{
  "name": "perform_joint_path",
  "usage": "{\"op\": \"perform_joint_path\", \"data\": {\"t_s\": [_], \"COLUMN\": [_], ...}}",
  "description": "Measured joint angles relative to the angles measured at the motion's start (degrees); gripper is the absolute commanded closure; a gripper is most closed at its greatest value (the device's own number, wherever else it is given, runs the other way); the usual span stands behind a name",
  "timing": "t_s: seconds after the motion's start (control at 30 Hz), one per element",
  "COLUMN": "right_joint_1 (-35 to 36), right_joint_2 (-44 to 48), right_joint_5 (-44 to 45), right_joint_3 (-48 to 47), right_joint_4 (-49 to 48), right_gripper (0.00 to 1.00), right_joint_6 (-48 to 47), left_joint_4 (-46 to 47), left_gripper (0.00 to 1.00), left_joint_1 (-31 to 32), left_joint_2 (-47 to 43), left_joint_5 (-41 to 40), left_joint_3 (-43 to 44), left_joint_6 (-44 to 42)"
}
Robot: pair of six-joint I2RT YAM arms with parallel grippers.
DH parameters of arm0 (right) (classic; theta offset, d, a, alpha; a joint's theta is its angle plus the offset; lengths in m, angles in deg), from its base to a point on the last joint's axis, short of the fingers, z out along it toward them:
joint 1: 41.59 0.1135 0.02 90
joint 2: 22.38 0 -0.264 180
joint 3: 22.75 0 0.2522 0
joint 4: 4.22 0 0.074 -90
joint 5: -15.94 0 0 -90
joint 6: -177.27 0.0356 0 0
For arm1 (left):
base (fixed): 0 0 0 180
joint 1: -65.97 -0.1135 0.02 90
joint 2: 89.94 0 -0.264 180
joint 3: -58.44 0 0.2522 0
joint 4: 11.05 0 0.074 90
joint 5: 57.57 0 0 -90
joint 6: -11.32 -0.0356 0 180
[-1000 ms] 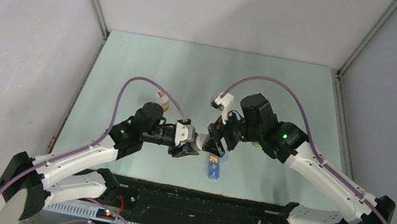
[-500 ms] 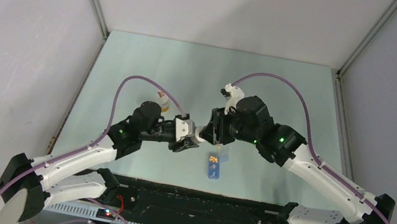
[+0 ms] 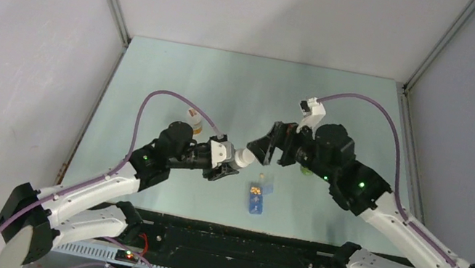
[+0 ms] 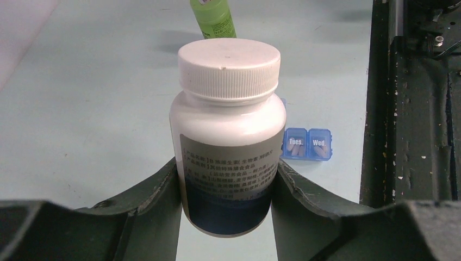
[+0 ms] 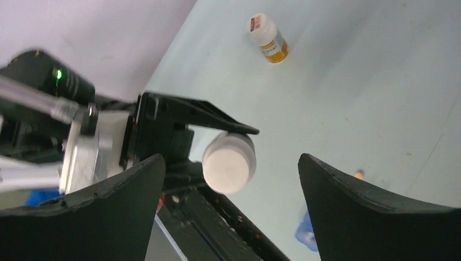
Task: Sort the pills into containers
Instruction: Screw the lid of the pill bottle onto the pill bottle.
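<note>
Table [image 3: 229, 81]: pale green top, carrying both arms and all the items.
Left gripper [image 3: 227, 165]: hovering near the middle of the table, its fingers clamping a white-capped bottle by the lower body.
Right gripper [image 3: 273, 148]: facing the left one just beside it, jaws spreading wide and gripping nothing.
White-capped bottle [image 4: 228, 136]: roughly upright in the grip, cap on and tilted toward the right gripper.
Green bottle [image 4: 213, 16]: sitting beyond the held bottle, right of the table's middle, its upper part out of frame.
Amber bottle [image 3: 194, 120]: resting well apart, toward the left edge.
Pill box [image 3: 256, 198]: translucent blue, lying close to the near edge at its middle; compartments are reading "Tues." and "Wed."
Pills [image 3: 255, 191]: orange, showing inside the box.
Loose pill [image 3: 262, 176]: lying on the table just beyond the box.
</note>
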Motion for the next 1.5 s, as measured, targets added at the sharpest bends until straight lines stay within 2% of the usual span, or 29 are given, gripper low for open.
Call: {"op": "perform_joint_path", "data": {"t_s": [0.13, 0.27, 0.4, 0.6, 0.87, 0.97, 1.0, 1.1, 1.17, 1.2, 1.27, 1.37, 1.5], "right_joint_1": [-2.86, -1.2, -0.31, -0.52, -0.55, -0.55, -0.52, -0.33, -0.31, -0.37, -0.33, 0.11, 1.7], "right_joint_2": [3.43, 2.69, -0.26, -2.32, -2.75, -3.39, -3.61, -4.33, -4.52, -4.76, -5.05, -5.66, -6.82], "right_joint_5": [-12.68, -20.55, -21.77, -21.77, -25.11, -26.47, -26.73, -27.02, -25.83, -24.96, -23.56, -20.04, -10.75], "right_joint_3": [1.29, 1.29, 0.48, -0.44, -0.7, -0.76, -0.79, -0.81, -0.79, -0.81, -0.81, -1.03, -1.73], "right_joint_4": [2.89, 8.59, 13.14, 13.53, 10.47, 8.41, 7.98, 6.82, 6.78, 6.51, 6.34, 5.88, 5.05], "right_gripper": [0.08, 0.09, 0.12, 0.18, 0.27, 0.39, 0.47, 0.61, 0.77, 0.89, 1.0, 1.0, 1.0], "right_joint_6": [-13.05, -27.04, -36.33, -40.96, -41.27, -40.61, -40.26, -38.12, -36.87, -34.99, -31.43, -24.57, -9.99], "left_joint_4": [-0.04, -0.63, -1.03, -1.25, -2.12, -2.58, -2.84, -3.21, -3.8, -4.04, -4.17, -4.04, -3.58], "left_gripper": [1.0, 1.0, 1.0, 1.0, 1.0, 1.0, 1.0, 1.0, 1.0, 1.0, 1.0, 1.0, 1.0], "left_joint_1": [0.0, 0.0, 0.0, 0.0, -0.02, -0.02, -0.02, -0.24, -0.52, -0.66, -0.68, -0.68, -0.66], "left_joint_2": [0.07, 0.13, 0.13, 0.13, 0.72, 1.25, 1.36, 1.66, 1.68, 1.75, 1.75, 1.75, 1.75], "left_joint_5": [0.68, 3.37, 7.28, 11.63, 14.25, 14.69, 14.62, 13.86, 12.98, 12.72, 12.02, 10.12, 6.27], "left_joint_3": [0.0, 0.02, 0.02, 0.02, 1.03, 1.88, 2.08, 2.27, 2.32, 2.38, 2.38, 2.38, 2.34], "left_joint_6": [0.0, -0.13, -0.15, -0.2, -0.48, -0.7, -0.72, -0.66, -0.17, -0.09, 0.22, 1.22, 2.78]}}
